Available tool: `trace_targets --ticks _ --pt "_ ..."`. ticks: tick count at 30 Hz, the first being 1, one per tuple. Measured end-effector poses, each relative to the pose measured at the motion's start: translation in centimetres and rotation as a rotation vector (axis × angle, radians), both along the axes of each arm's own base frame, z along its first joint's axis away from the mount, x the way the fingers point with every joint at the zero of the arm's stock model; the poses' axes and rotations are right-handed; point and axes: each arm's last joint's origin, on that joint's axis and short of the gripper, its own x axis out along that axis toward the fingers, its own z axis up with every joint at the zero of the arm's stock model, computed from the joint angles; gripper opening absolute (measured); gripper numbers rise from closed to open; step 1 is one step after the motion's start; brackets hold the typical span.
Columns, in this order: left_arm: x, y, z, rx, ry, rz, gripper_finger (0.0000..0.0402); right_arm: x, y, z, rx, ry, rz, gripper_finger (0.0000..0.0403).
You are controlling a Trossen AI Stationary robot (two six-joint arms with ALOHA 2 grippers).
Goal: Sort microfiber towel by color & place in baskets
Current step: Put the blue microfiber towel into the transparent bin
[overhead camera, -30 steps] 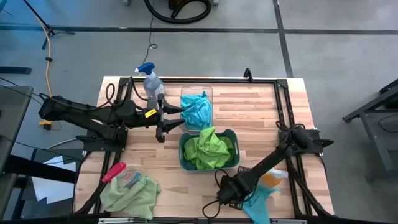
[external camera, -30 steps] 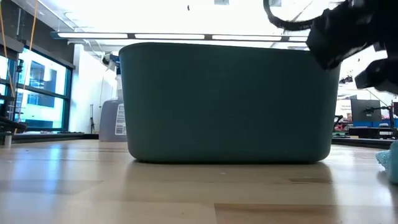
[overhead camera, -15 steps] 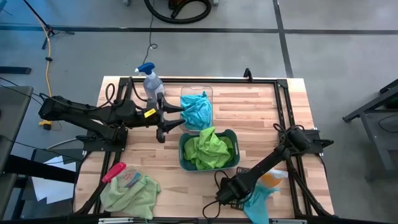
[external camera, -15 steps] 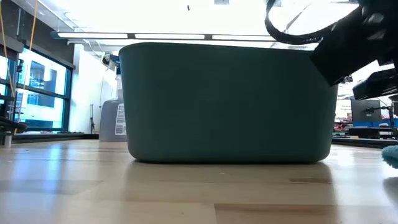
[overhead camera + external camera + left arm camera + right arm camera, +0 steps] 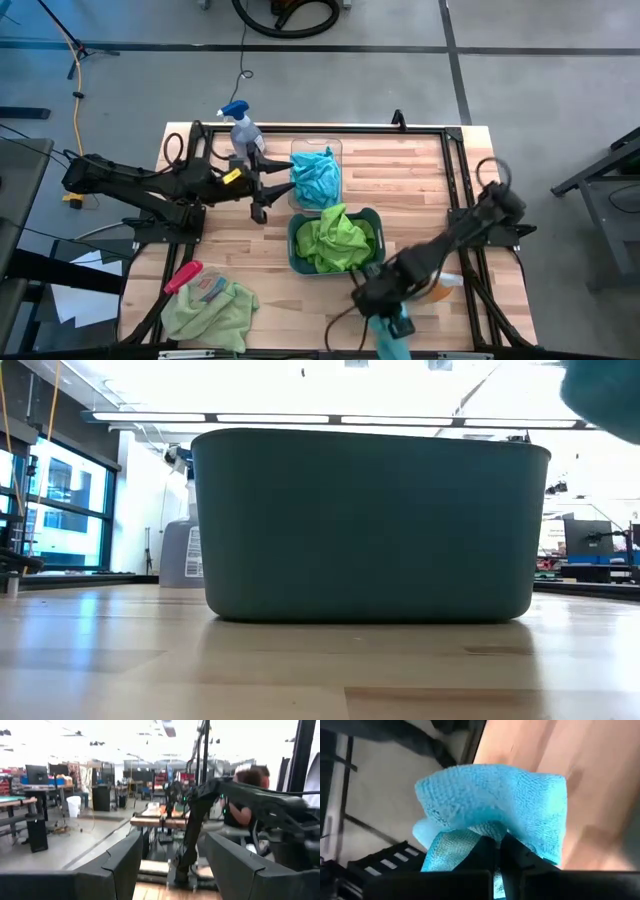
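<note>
My right gripper [image 5: 378, 303] is near the table's front edge, shut on a turquoise microfiber towel [image 5: 388, 332] [image 5: 495, 805], which also shows at the low view's top right [image 5: 605, 395]. The dark teal basket [image 5: 293, 250] [image 5: 365, 525] holds lime green towels [image 5: 337, 240]. The clear basket [image 5: 317, 146] behind it holds turquoise towels [image 5: 316, 176]. My left gripper [image 5: 262, 192] [image 5: 172, 865] hovers open just left of the clear basket, with nothing between its fingers. Another green towel [image 5: 212, 310] lies flat on the table's near left corner. My right gripper pinches a gathered fold of the turquoise towel [image 5: 492, 832] between its two fingers, coming from above and slanting down. The towel is bunched around the fingertips [image 5: 512, 851] and is lifted clear of the table.
A pink-handled brush [image 5: 183, 277] lies beside the near-left green towel. A spray bottle [image 5: 241, 128] stands at the far left, next to the clear basket. Something orange [image 5: 438, 291] lies under my right arm. Bare wood lies right of the baskets.
My right gripper has risen from the table's near edge. It has carried the turquoise towel up with it. The towel lay spread on the wood before and is now bunched and clear of the table. My left gripper has rolled a little in place.
</note>
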Motion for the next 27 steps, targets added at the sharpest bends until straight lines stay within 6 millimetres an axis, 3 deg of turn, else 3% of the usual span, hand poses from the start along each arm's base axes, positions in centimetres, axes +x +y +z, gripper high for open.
trace_targets --ticks 6,13,20,27 --pt "-0.3 0.0 0.6 0.051 -0.039 0.013 0.0206 -0.4 -4.2 6.2 0.071 -0.207 -0.022 0.0001" --pt "-0.3 -0.2 0.6 0.048 -0.039 0.003 0.0206 -0.6 -9.9 11.9 -0.022 -0.526 -0.116 0.0000" --pt "-0.7 -0.5 0.9 0.028 -0.066 -0.049 0.0206 0.3 -15.4 15.7 -0.126 -0.867 -0.141 0.0000" --pt "-0.7 -0.4 1.1 -0.062 -0.093 -0.071 0.0206 1.5 -19.5 17.9 -0.221 -1.140 -0.133 0.0000"
